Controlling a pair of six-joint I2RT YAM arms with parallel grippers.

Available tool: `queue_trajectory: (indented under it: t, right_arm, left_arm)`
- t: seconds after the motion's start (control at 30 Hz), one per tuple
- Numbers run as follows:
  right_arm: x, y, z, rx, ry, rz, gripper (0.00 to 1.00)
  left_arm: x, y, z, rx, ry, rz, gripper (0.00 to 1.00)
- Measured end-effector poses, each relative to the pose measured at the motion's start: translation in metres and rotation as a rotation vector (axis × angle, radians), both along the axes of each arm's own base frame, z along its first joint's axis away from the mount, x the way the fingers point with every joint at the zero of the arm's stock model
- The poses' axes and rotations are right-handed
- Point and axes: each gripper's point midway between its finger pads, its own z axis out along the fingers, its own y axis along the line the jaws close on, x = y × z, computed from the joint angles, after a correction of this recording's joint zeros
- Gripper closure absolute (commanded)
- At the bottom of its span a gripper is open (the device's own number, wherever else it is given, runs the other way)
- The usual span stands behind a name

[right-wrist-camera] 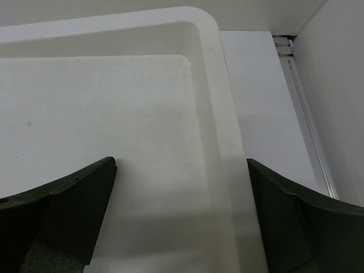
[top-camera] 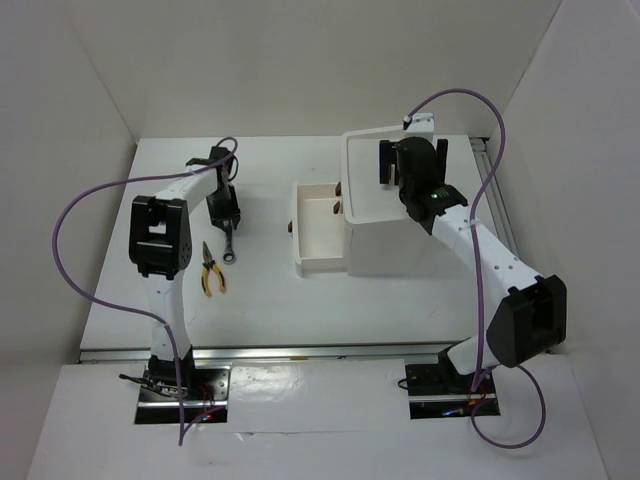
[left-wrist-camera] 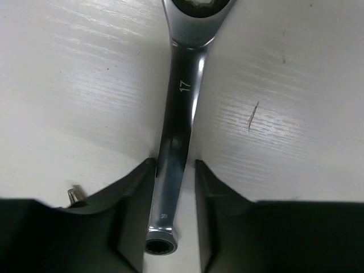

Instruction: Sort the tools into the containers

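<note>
The left gripper (left-wrist-camera: 175, 170) stood with its black fingers (left-wrist-camera: 133, 193) narrowly apart, straddling the lower shank of a polished silver combination wrench (left-wrist-camera: 185, 96) stamped 17. The left finger looked to be touching the steel. A thin sliver of table showed beside the right one, so the wrench was bracketed but not visibly clamped. The wrench lay flat on the white table (left-wrist-camera: 68, 85), its small ring end between the fingers and its larger head at the far edge of the wrist view.

To do this step well, both pads should probably have been seated squarely on the flat sides before lifting. The grip sat near one end, so the heavy head would likely droop unless the squeeze was firm. A slow, straight lift seemed wise.

In the top view, yellow-and-black-handled pliers (top-camera: 211, 272) lay just beside the wrench. The pulled-out white drawer (top-camera: 315, 235) of the white plastic box unit (top-camera: 400, 240) was well apart to the right. The right gripper (right-wrist-camera: 181, 165) hung wide open over the unit's shallow top tray (right-wrist-camera: 219, 114), holding nothing.
</note>
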Motion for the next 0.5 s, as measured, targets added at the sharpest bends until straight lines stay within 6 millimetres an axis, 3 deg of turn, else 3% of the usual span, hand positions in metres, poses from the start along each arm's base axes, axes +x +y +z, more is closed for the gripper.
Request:
queue_trajectory:
  t: [0.07,0.13,0.17,0.2,0.5]
  right_arm:
    - [-0.0001,0.0001,0.0008,0.0,-0.002,0.001,0.0]
    - [-0.0003,0.0003,0.0007,0.001,-0.002,0.002,0.0]
    - [-0.0005,0.0002,0.0014,0.001,-0.004,0.002,0.0]
    - [-0.0008,0.0002,0.0014,0.002,-0.004,0.003,0.0]
    - [-0.004,0.0012,0.0068,0.008,-0.016,0.02,0.0]
  left_arm:
    - [0.0002,0.0014,-0.0007,0.006,0.007,-0.014,0.73]
    - [-0.0006,0.0025,-0.0012,0.012,0.011,-0.022,0.79]
    - [-0.0009,0.0027,-0.0012,0.013,0.013,-0.025,0.86]
    - [-0.0009,0.0028,-0.0014,0.013,0.013,-0.026,1.0]
    - [0.0001,0.0,0.0019,-0.006,-0.005,-0.042,1.0]
